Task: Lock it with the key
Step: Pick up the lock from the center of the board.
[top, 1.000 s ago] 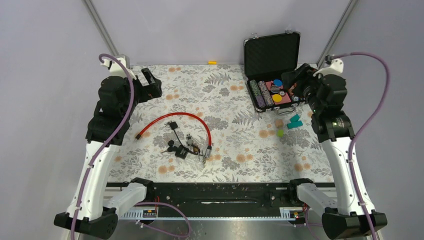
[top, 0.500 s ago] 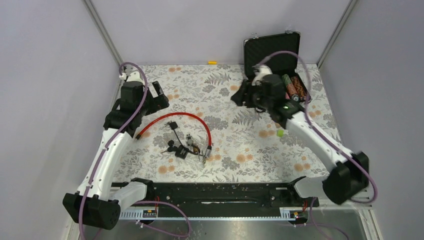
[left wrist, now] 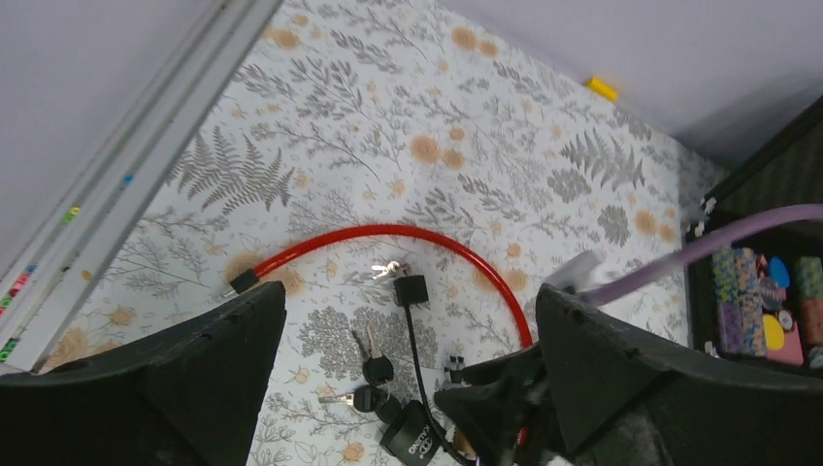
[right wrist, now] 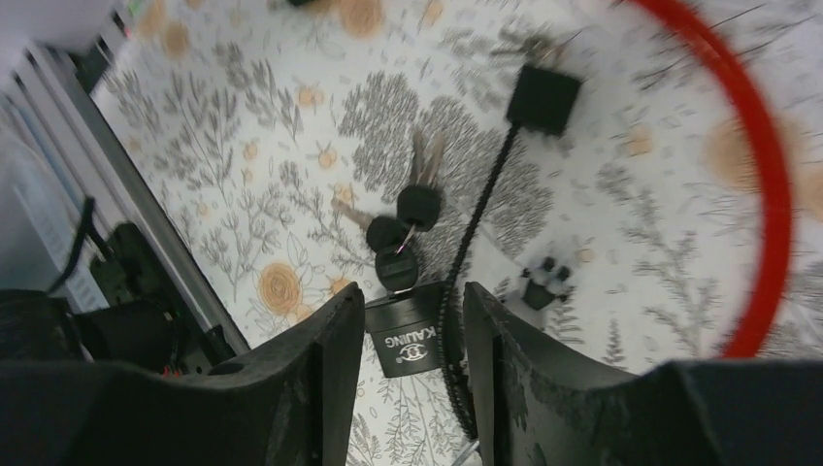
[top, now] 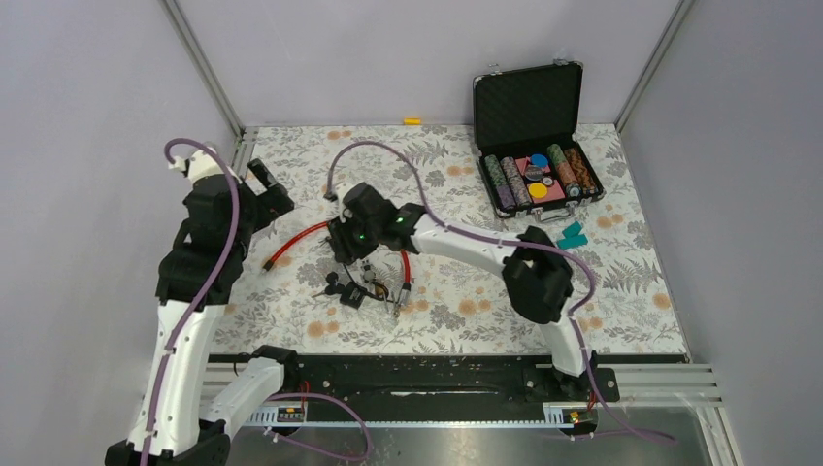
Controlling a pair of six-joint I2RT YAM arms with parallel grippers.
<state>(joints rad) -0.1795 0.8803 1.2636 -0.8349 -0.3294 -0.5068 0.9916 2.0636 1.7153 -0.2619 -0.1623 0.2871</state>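
A red cable lock [top: 374, 224] curves across the patterned mat, also in the left wrist view [left wrist: 427, 236]. A black lock body marked KAILING [right wrist: 409, 340] lies near it with a bunch of black-headed keys [right wrist: 398, 228] at its top end; both show in the left wrist view, the keys [left wrist: 374, 369] above the body [left wrist: 419, 439]. My right gripper [right wrist: 408, 364] is part open, still well above the mat, its fingers not yet around the lock body. In the top view it [top: 347, 254] hovers behind the lock body. My left gripper [top: 275, 186] is open and empty, high over the cable's left end [left wrist: 245, 282].
A thin black cable with a square block end [right wrist: 543, 97] runs beside the lock body. A small silver part [right wrist: 539, 282] lies to its right. An open case of poker chips [top: 532, 165] stands back right, a teal piece [top: 573, 235] in front of it.
My right arm has swung from the chip case at the right across the mat to the lock at centre left. My left arm has drawn back towards the left wall.
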